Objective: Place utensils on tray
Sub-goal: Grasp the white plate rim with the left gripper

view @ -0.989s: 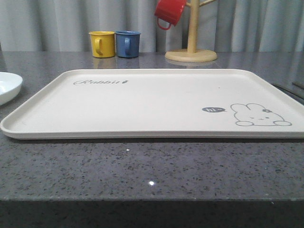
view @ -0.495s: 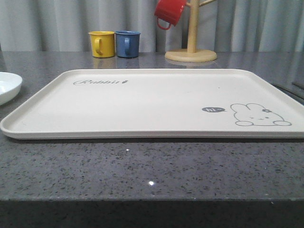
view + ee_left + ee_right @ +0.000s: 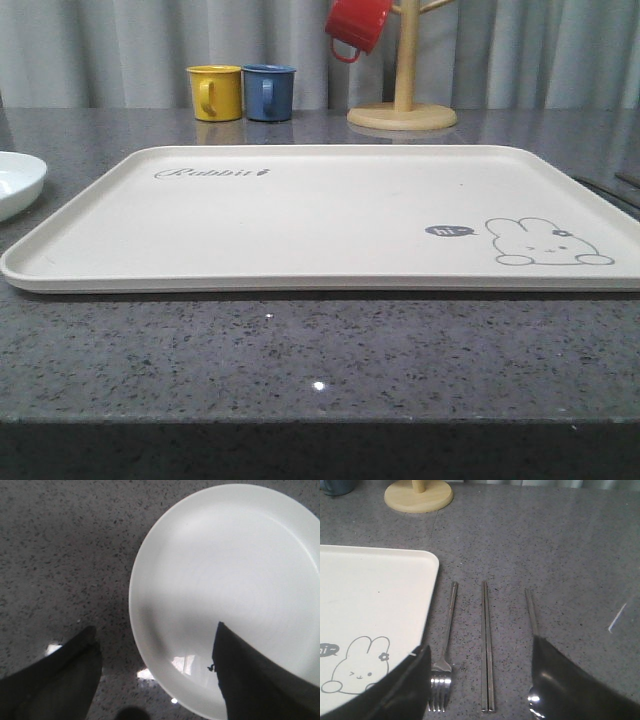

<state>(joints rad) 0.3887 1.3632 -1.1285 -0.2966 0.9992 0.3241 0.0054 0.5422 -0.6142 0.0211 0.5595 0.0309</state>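
While the tray lies bare, fork, chopsticks and spoon rest on the counter just right of its edge. Right pincer hovers spread above them; left pincer, spread, over the plate. Judged: first pickup pending; descent room adequate.

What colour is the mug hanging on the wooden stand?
Red mug, clearest in the front view, on the stand.
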